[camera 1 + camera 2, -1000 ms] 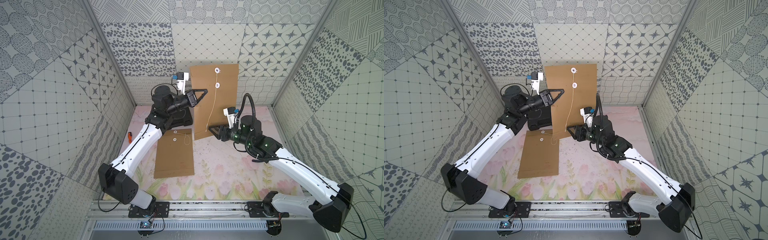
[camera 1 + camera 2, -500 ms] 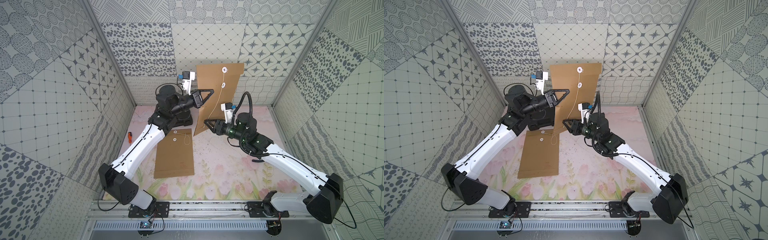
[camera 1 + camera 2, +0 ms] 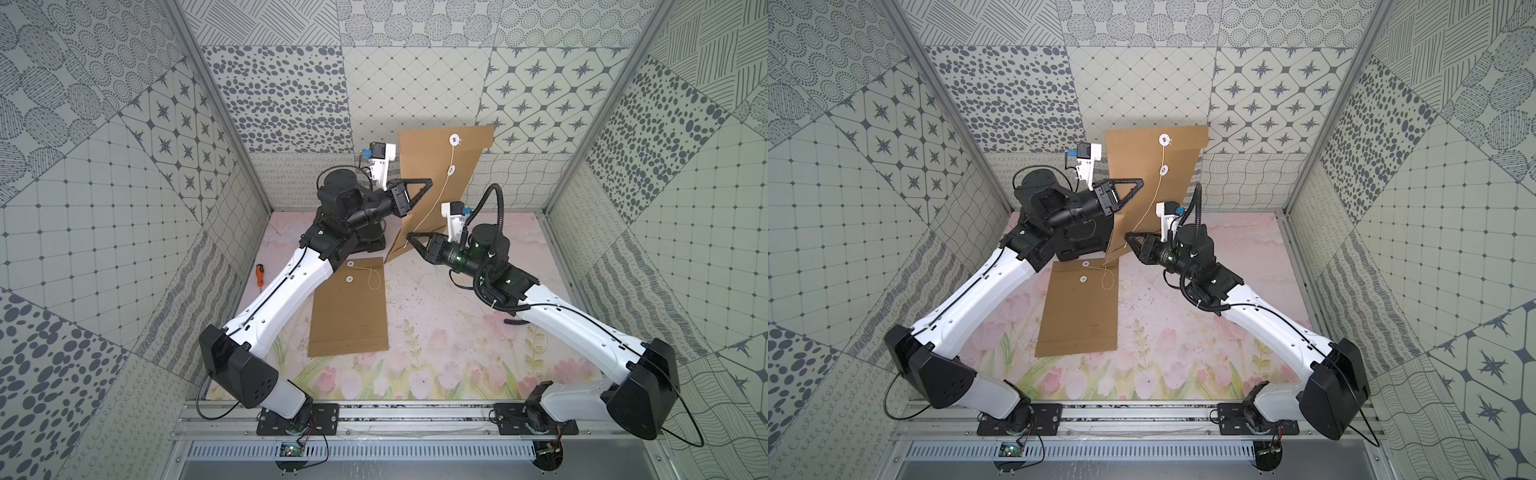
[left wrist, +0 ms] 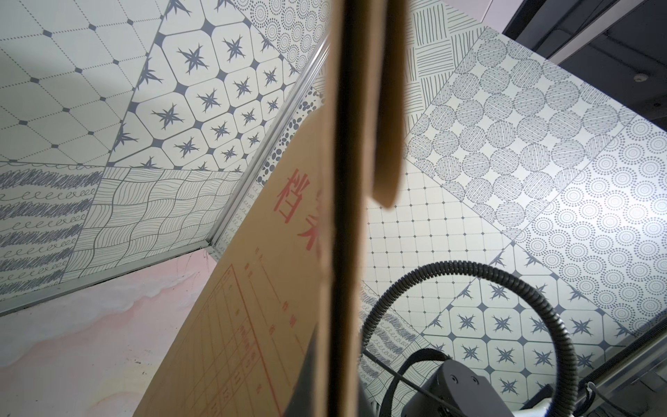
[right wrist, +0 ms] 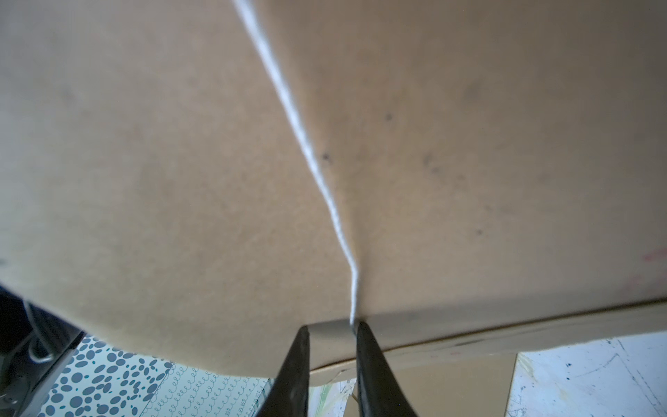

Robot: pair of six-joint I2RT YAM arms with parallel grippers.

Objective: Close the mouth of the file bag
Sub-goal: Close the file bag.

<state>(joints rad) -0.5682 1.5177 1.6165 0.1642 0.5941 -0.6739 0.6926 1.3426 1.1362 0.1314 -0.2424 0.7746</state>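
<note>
Two fingers [image 5: 370, 361] at file bag [image 5: 180, 144] edge

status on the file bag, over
Left gripper shut on edge of upright file bag. Right gripper jaws slightly apart at loose end of string. String not yet wound. Second bag flat below, not blocking.

We find the brown kraft-paper file bag [image 3: 424, 158] raised on end and tilted over the far side of the floral bench [image 3: 436, 299], its top flap folded down (mouth unsealed). A white string [image 3: 439, 195] hangs from the upper white round button [image 3: 454, 140] past the lower white button [image 3: 451, 168].
</note>
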